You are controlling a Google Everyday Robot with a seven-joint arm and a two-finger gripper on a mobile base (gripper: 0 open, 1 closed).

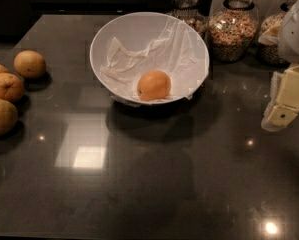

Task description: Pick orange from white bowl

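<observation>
Orange fruit (pixel 154 85), bright, smooth and round, is seen lying inside the wide white paper-lined bowl (pixel 124 29) on the dark surface (pixel 139 184). The cream end effector (pixel 283 104) is positioned well apart at the right edge; it is open. The approach, grasp and lift are judged not yet done.

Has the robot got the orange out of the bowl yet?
Not yet. Done: nothing, the orange lies inside the white bowl on its crumpled paper. In hand: the gripper hangs right of the bowl, well apart from the fruit. Left: reach in, grasp the orange, lift it out.
</observation>
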